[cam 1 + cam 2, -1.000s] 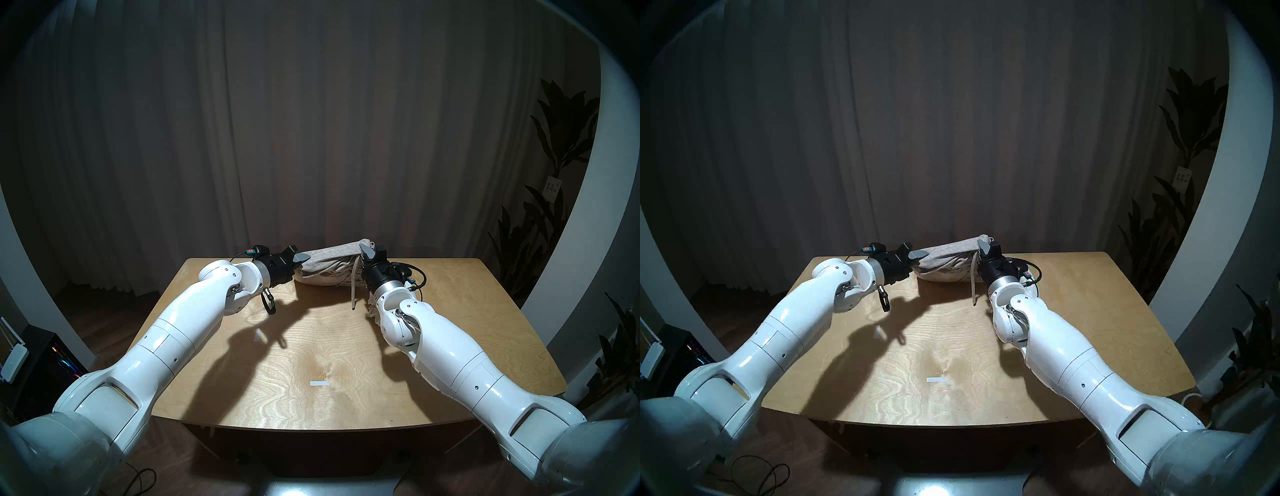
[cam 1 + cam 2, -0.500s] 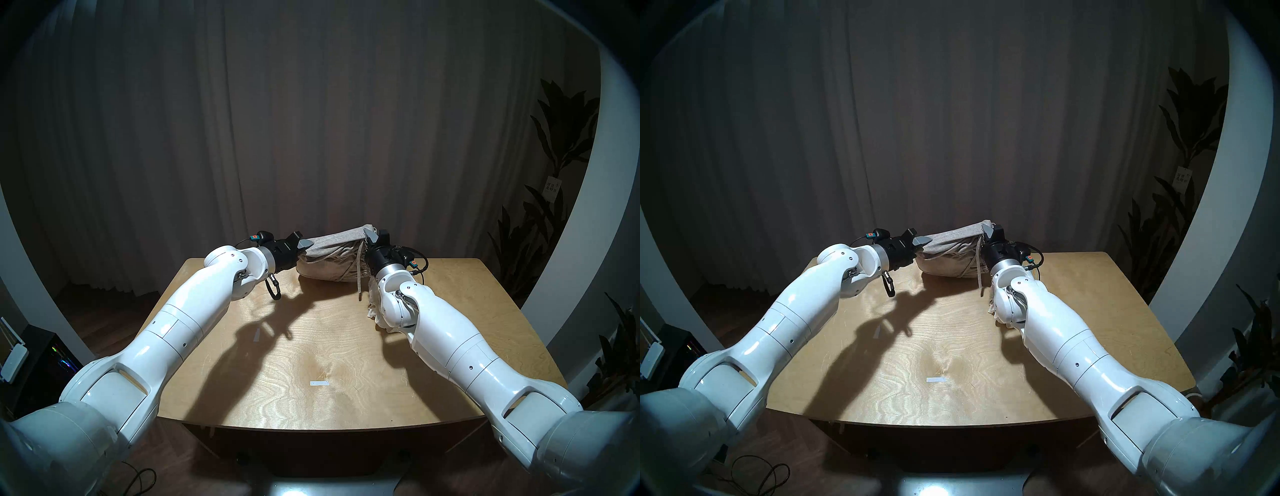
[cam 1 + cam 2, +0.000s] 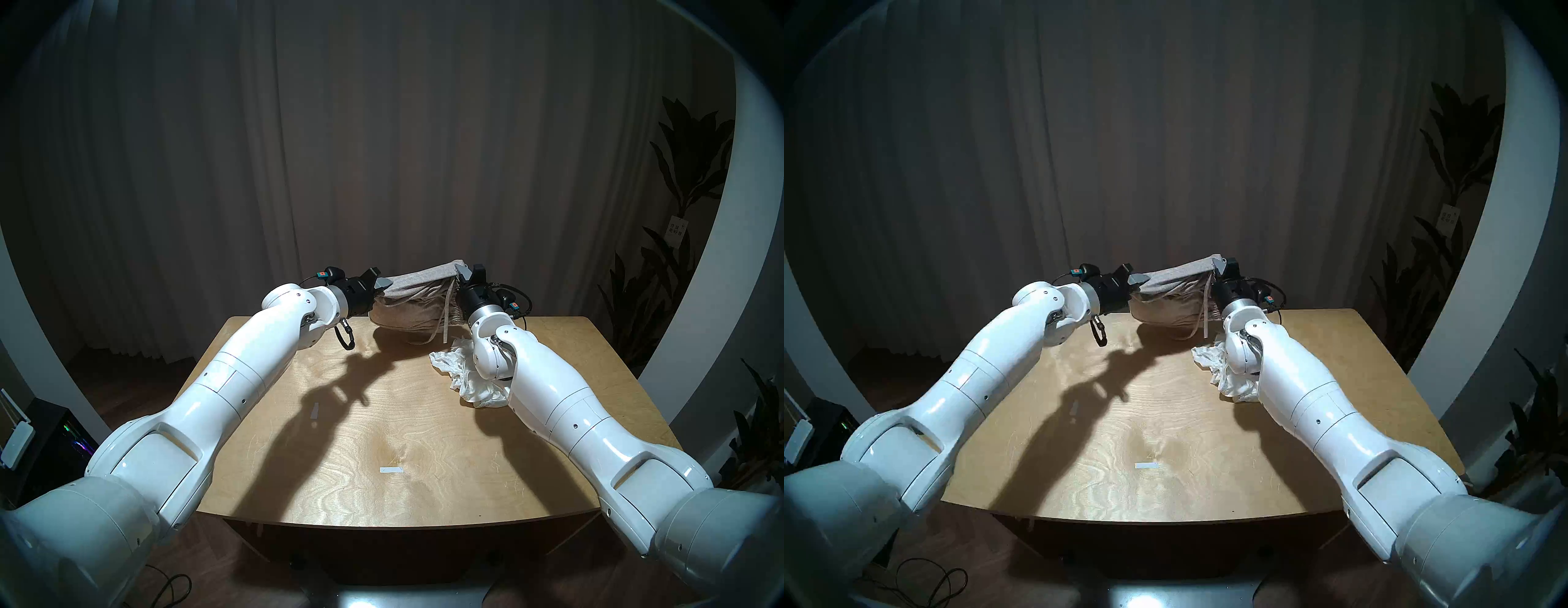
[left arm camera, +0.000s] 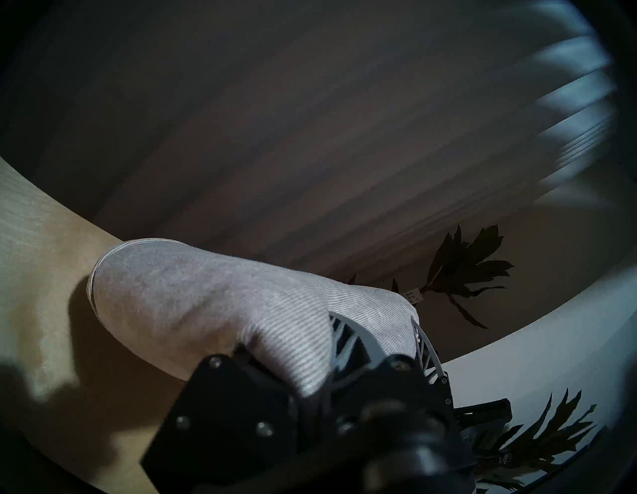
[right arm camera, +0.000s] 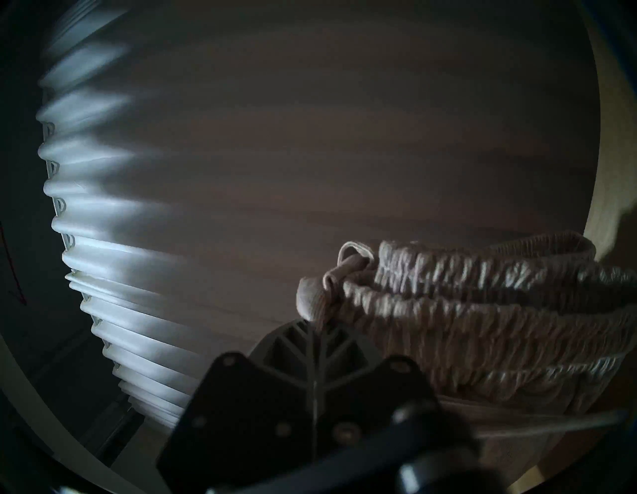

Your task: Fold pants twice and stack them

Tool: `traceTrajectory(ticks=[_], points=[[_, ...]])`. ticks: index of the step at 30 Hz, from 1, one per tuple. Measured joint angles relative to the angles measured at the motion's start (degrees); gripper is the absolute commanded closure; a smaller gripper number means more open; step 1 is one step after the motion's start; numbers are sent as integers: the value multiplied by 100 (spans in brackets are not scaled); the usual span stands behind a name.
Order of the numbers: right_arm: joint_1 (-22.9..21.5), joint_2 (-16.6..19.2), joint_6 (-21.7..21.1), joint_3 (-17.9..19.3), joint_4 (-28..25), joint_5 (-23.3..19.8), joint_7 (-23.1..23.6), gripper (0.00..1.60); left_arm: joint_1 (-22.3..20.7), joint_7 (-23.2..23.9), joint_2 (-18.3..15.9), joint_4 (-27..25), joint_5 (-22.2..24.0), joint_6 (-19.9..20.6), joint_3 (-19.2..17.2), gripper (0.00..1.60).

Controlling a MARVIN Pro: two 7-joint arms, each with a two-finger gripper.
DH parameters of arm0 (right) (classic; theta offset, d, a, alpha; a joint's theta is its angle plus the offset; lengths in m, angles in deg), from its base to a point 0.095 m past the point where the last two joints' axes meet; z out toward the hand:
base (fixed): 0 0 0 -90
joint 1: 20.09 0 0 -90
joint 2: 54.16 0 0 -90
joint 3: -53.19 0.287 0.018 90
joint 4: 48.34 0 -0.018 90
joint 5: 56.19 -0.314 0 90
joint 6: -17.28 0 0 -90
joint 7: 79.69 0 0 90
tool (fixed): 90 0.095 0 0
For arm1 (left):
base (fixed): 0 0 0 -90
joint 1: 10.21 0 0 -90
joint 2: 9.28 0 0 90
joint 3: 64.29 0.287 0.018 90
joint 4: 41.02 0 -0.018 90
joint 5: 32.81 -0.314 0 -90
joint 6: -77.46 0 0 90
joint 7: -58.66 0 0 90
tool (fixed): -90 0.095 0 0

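The grey-beige knit pants (image 3: 418,303) (image 3: 1176,297) hang folded in the air above the table's far edge, stretched between both grippers, drawstring (image 3: 446,312) dangling. My left gripper (image 3: 384,282) (image 3: 1140,279) is shut on their left end, the ribbed cloth (image 4: 213,310) bunched between its fingers (image 4: 348,339). My right gripper (image 3: 463,271) (image 3: 1221,264) is shut on the gathered waistband (image 5: 482,303) at the right end. The white shorts (image 3: 460,375) (image 3: 1225,369) lie crumpled on the table under my right forearm, partly hidden.
The wooden table (image 3: 403,446) carries two small strips of pale tape (image 3: 391,469) (image 3: 314,410). A dark curtain hangs behind the table. Plants (image 3: 679,170) stand at the right, and a computer case (image 3: 51,441) sits on the floor at the left.
Both arms have lifted the grey-beige pants up off the table and away toward the far edge. The rising right forearm has uncovered the white shorts.
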Motion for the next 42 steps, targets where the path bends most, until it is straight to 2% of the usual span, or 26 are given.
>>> traceTrajectory(ticks=[28, 42], points=[[-103, 280, -365, 344, 773, -138, 586, 160, -603, 719, 946, 1278, -453, -1, 389, 160], [391, 562, -499, 430, 613, -196, 913, 160, -544, 1207, 1116, 1674, -641, 9, 612, 160]])
